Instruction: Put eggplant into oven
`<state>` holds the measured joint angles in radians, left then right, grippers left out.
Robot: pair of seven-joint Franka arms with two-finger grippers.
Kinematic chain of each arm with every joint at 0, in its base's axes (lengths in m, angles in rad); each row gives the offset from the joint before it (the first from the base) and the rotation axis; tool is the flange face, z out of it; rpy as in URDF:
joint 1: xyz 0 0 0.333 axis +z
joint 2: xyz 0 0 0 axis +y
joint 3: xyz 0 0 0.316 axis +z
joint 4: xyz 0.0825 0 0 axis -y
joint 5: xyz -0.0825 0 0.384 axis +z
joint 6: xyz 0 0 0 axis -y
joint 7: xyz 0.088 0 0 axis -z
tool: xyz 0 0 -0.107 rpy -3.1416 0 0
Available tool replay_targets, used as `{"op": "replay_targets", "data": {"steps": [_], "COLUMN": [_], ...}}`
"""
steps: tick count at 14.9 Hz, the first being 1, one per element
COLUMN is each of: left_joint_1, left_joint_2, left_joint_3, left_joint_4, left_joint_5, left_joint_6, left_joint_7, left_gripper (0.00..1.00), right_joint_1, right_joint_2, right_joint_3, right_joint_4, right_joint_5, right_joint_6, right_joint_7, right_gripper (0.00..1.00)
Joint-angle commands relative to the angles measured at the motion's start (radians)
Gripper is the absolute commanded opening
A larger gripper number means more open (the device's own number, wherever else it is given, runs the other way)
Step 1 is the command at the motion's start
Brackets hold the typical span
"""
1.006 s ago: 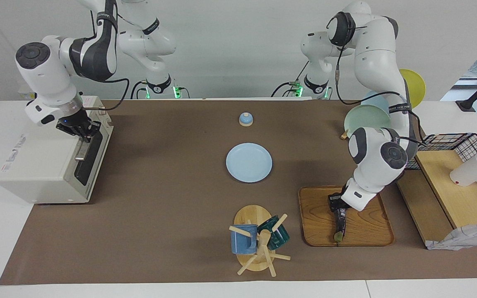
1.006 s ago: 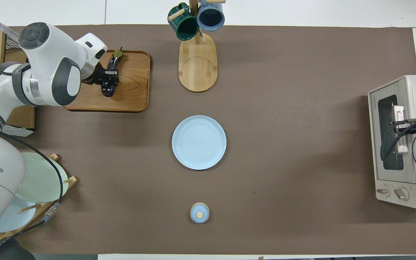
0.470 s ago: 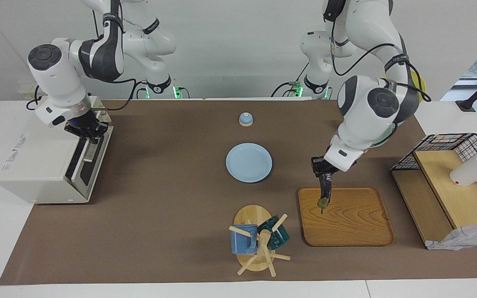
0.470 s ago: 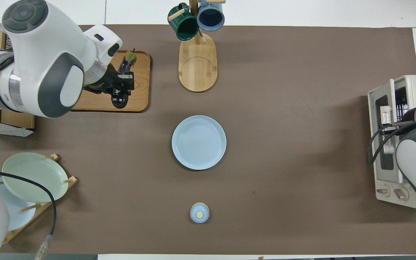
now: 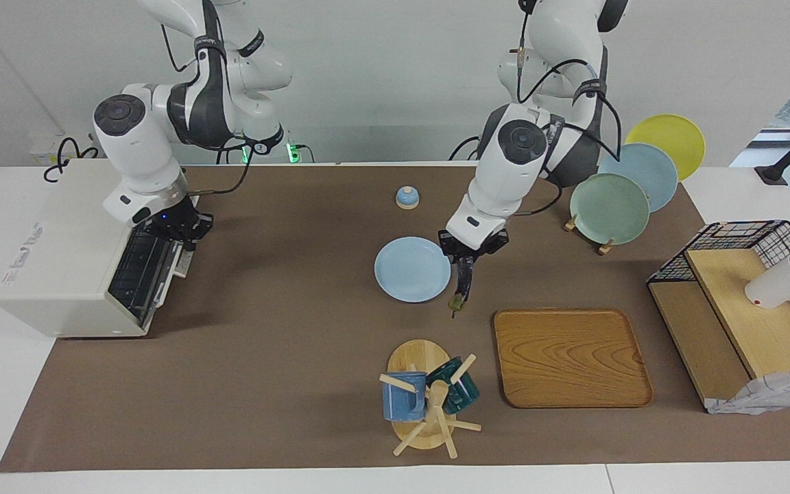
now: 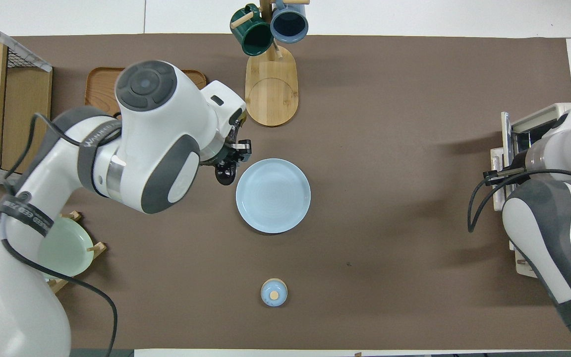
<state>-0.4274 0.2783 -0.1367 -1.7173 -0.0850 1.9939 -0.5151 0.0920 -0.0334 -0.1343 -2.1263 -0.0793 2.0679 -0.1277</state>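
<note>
Right gripper (image 5: 186,230) is at the top edge of the oven (image 5: 73,274) door, which is swung down; I can't tell whether its fingers are spread. Bare brown mat runs from oven to blue plate (image 5: 412,269). Beside that plate, left gripper (image 5: 467,257) pinches the eggplant (image 5: 461,285), dark, slender, green stem pointing sideways, airborne.

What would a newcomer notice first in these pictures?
First, the left tool, which holds the dark eggplant hanging in the air beside the blue plate. Then the oven at the right arm's end of the table, its door pulled open by the right tool.
</note>
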Motion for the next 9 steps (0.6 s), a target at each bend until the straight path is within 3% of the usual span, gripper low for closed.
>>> {"op": "replay_targets", "data": {"steps": [1,4,9], "left_joint_1": [-0.069,-0.093,-0.165], "left_joint_2": [-0.057,-0.042,-0.034], "left_joint_3": [0.019,0.019,0.020], "left_joint_4": [-0.168,-0.199,-0.301], "left_joint_5": [-0.018,-0.018,-0.018], "left_joint_6": [0.167,0.218,0.348], "left_joint_7": [-0.061,-0.072,-0.134], "left_gripper": [0.00,0.00,0.00], "right_joint_1": [-0.020,0.005,0.005], "right_joint_2": [0.081,0.087,0.153], "right_joint_3": [-0.014,-0.014,-0.014], "right_joint_4": [-0.021,-0.086,-0.099], "right_joint_5": [-0.014,-0.014,-0.013], "right_joint_6": [0.150,0.259,0.325], "right_joint_7": [-0.012,-0.007,0.000], "right_gripper": [0.00,0.00,0.00]}}
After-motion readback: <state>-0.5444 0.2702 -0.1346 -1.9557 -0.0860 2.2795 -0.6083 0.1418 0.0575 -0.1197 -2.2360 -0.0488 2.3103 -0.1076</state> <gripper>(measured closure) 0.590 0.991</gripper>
